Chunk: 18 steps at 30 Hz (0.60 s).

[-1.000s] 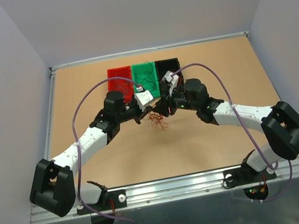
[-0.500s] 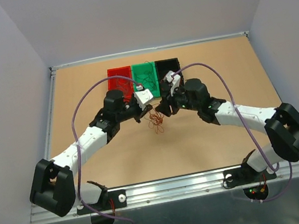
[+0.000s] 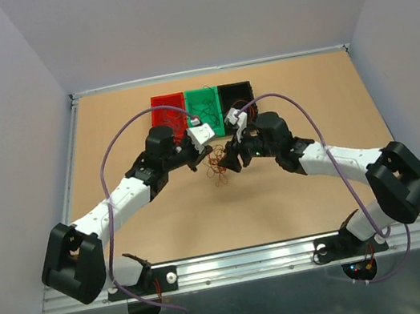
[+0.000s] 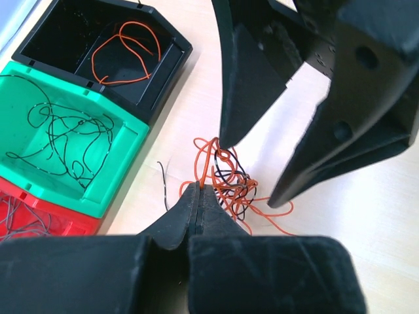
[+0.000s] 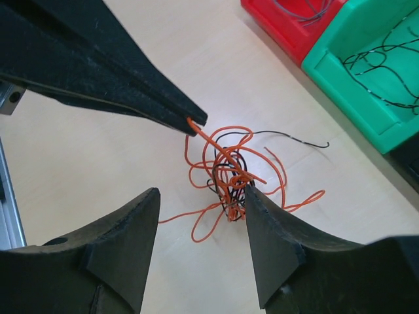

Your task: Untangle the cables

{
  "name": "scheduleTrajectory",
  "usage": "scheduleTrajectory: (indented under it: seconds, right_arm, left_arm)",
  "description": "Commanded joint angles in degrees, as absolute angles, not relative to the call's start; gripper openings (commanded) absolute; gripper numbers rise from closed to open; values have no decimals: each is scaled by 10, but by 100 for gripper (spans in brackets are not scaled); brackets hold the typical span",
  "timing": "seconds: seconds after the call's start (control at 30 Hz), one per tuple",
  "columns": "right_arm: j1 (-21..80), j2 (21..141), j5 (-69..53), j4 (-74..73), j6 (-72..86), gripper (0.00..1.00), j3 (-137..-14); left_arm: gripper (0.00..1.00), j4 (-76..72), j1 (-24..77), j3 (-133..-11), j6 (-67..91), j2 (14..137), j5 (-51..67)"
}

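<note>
— Over the cables (image 5: 229, 175), the right gripper (image 5: 201, 193) has been coming down and spreading its jaws since a second ago. It is now straddling the clump with its jaws wide apart, gripping nothing.

— Where is the clump hanging?

— It is hanging above the table (image 3: 314, 98), between the two grippers and near the green bin (image 3: 202, 103).

— And the left gripper (image 4: 198, 191)?

— It is pinching one orange strand, with its jaws closed tight on it. Beyond the clump, the red bin (image 3: 167, 109) and black bin (image 3: 235, 91) are flanking the green one, and each of the three is holding loose wires.
</note>
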<state>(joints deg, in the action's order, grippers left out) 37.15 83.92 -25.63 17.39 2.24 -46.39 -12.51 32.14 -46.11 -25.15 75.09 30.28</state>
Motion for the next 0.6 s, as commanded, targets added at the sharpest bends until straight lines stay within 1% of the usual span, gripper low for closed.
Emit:
scheduleTrajectory:
  seconds: [0.0,0.1,0.13,0.17,0.33,0.43,0.53,0.57]
  right_arm:
    - [369,848,-303,181,-13,60,-497]
    - [369,853,-307,182,-20,63,-498]
    - [369,857,-307,181,-25,68,-499]
    - [369,858,-306,182,-27,69,-499]
    - [369,869,-276,182,-31,74,-504]
    - [367,876,-265,185,-29,73,-509]
    - [366,875,-257,202,-24,69,-507]
    - [365,874,-252,206,-19,66,-506]
  left_arm:
    - [0,-148,316,-482,-241,722,301]
    - [0,-150,316,-478,-239,715,301]
    - [0,-150,314,-478,-238,711,300]
    - [0,-150,314,-478,-238,711,299]
    - [0,-152,307,-476,-236,701,305]
    - [0,-151,307,-475,-236,695,307]
    - [0,-151,305,-474,-235,692,308]
    - [0,-151,305,-474,-236,691,308]
